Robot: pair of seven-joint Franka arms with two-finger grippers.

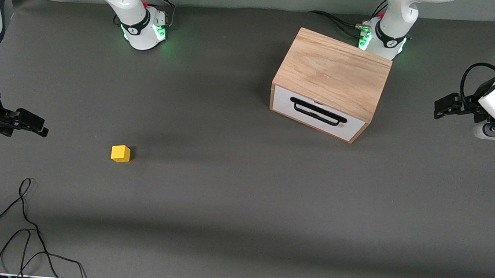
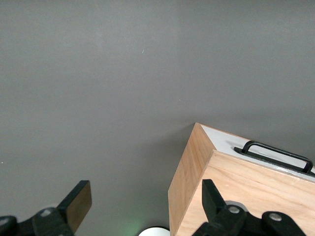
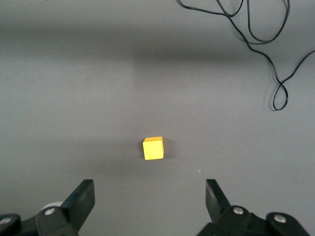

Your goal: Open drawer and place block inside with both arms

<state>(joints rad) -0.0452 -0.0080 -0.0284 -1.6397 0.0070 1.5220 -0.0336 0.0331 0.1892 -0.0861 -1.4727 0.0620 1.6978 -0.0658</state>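
1. Black left gripper of mine hangs wide open and empty by the box's end; right gripper gapes too, holding nothing.
2. Drawer is shut; I keep still, with neither gripper on its handle.
3. Block waits at 8 o'clock from the drawer.

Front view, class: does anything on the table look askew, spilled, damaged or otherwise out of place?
Nothing is spilled or damaged. The wooden box sits turned at an angle to the table edge, its drawer shut. A loose black cable trails over the table nearer the camera than the yellow block, at the right arm's end.
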